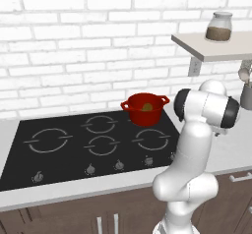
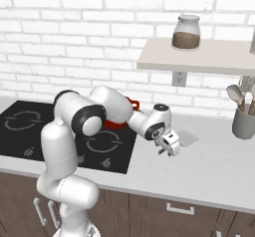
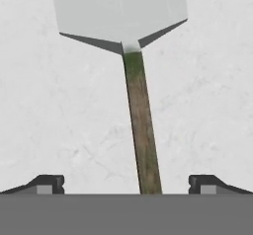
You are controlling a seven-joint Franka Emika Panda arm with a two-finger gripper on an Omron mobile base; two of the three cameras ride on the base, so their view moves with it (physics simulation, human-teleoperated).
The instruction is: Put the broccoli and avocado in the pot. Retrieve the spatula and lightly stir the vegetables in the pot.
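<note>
Gripper wide open, holding nothing, pointed down over the spatula lying flat on the counter; handle runs between the fingertips. Arm bent low, reaching right of the pot, which sits on the stove's back right burner.

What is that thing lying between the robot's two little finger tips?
The spatula: in the hand view its brown handle runs up the middle of the open gripper to a flat grey blade, lying on the pale counter.
</note>
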